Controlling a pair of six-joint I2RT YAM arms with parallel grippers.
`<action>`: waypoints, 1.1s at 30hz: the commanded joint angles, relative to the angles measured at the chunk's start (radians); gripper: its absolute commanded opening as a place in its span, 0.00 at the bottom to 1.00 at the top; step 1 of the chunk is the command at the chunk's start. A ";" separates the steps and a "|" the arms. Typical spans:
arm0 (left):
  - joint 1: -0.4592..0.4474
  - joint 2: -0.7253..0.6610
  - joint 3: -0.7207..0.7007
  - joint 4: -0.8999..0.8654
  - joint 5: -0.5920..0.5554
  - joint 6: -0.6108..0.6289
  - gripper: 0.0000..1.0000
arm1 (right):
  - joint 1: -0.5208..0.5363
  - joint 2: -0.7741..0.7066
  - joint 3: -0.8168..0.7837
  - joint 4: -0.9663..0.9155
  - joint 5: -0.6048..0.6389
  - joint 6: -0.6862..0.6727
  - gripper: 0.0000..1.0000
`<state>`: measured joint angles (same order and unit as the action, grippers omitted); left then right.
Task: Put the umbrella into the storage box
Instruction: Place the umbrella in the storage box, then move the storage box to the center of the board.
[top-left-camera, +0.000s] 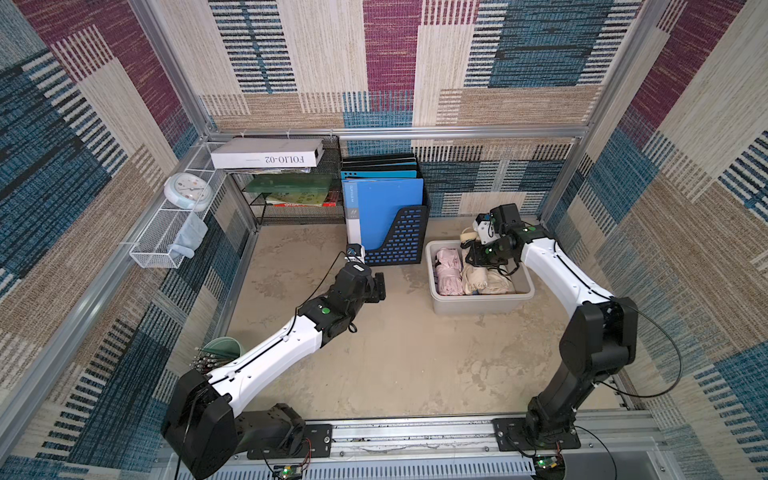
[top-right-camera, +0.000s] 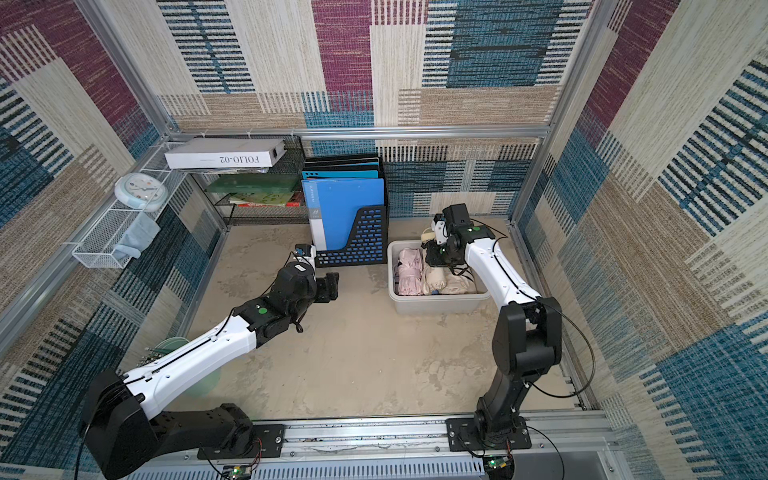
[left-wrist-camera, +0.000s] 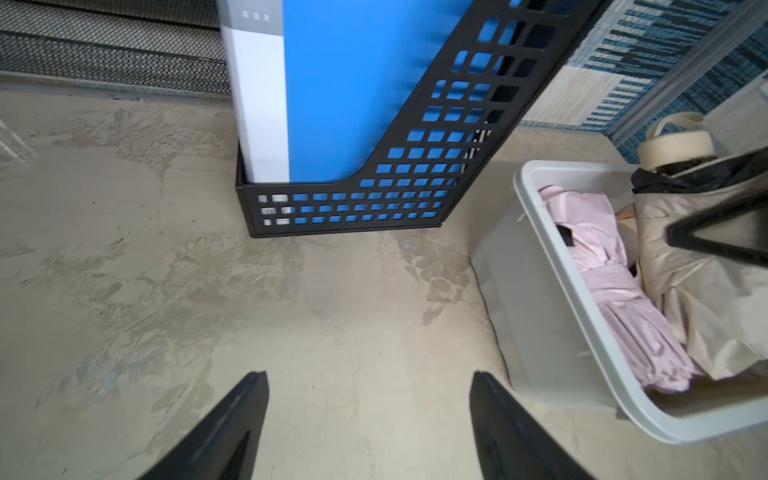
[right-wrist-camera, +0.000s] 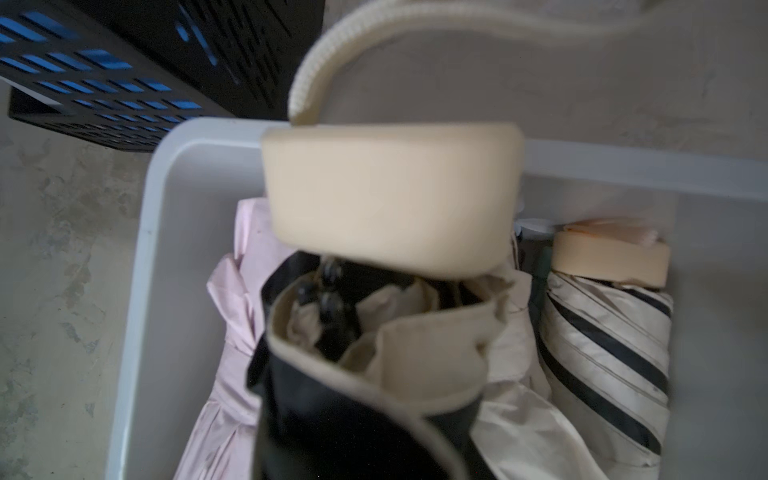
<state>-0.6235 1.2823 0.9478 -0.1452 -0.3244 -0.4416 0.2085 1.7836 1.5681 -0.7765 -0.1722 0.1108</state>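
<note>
Right wrist only: striped canopy (right-wrist-camera: 611, 353) (boxed) — right tool (top-left-camera: 481, 258) clamps umbrella (right-wrist-camera: 390, 199), left tool (left-wrist-camera: 370, 376) apart.

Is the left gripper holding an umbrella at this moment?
No, the left gripper is open over the bare tabletop, with nothing between its jaws.

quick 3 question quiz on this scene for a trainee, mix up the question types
1. True or false: the left gripper holds an umbrella.
2. Which umbrella lies in the storage box on the side nearest the file holder? A) striped B) pink C) green
3. Fill in: the right gripper is shut on the ____ umbrella.
Key: 1 false, it is open and empty. 2 B, the pink umbrella. 3 beige, the beige umbrella over the box.
</note>
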 joint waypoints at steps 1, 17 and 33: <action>0.017 0.008 0.003 -0.014 -0.030 -0.030 0.80 | 0.002 0.040 0.016 -0.086 -0.066 -0.043 0.19; 0.109 0.044 0.016 -0.043 -0.036 -0.072 0.81 | -0.003 -0.055 0.011 -0.041 0.066 -0.007 0.75; 0.291 0.002 -0.095 0.084 -0.107 0.106 0.82 | -0.128 -0.510 -0.485 0.528 0.638 0.159 0.84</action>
<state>-0.3561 1.3014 0.8665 -0.1120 -0.4164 -0.3832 0.1184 1.2781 1.1034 -0.3477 0.3161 0.1970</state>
